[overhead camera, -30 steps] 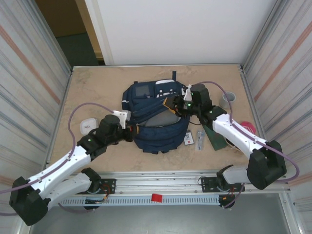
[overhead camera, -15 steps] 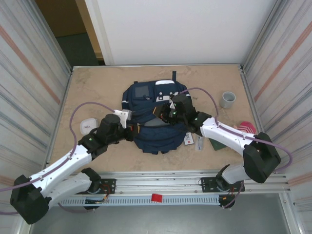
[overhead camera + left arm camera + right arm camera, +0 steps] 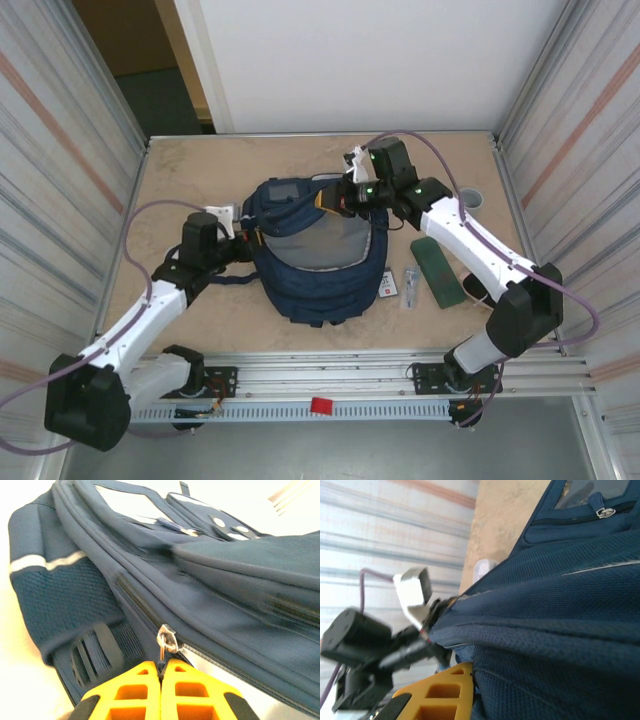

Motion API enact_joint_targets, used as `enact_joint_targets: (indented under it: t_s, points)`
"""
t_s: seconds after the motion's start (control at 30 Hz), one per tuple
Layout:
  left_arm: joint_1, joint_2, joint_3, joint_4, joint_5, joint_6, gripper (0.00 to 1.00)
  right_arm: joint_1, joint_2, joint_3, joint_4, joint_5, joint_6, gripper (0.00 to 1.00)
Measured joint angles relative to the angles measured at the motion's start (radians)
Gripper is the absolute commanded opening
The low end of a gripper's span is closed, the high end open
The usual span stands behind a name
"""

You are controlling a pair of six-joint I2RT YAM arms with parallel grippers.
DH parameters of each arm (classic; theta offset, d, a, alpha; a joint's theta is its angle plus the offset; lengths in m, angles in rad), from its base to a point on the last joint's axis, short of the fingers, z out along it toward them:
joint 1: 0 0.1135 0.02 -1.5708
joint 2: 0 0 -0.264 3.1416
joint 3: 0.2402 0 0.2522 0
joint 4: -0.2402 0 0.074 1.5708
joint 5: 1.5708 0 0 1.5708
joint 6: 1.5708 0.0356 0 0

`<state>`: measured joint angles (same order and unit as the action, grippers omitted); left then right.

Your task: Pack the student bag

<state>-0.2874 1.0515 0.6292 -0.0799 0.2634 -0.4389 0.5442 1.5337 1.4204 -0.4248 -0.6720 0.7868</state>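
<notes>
A tan table (image 3: 200, 180) sits between ribbed metal walls, with a white panel behind. The bag (image 3: 320, 275) lies flat at its middle, top end toward the arm bases. Its main compartment gapes, showing grey lining (image 3: 325, 240). The left gripper (image 3: 243, 237) is at the bag's left edge, jaws fully closed on the zipper pull (image 3: 164, 639). The right gripper (image 3: 330, 202) is pinched shut on the fabric of the bag's front flap, holding it up.

We judge the bag to be opened but the packing hardly begun. A green case (image 3: 437, 270) and a small card (image 3: 388, 286) lie on the table just right of the bag, and a grey cup (image 3: 472, 198) stands beyond the right arm.

We can read no writing; the card's print and the bag's white patches are too small or blurred.
</notes>
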Motion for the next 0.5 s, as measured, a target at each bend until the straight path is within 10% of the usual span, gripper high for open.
enact_joint_targets:
  t_s: [0.33,0.5]
  points:
    - [0.132,0.171,0.078,0.032,0.094,0.011,0.1,-0.01,0.084,0.133,-0.128,-0.077,-0.089,0.03]
    - [0.157,0.173,0.109,-0.004,0.068,0.016,0.37,-0.012,0.084,0.084,-0.011,-0.058,-0.035,0.03]
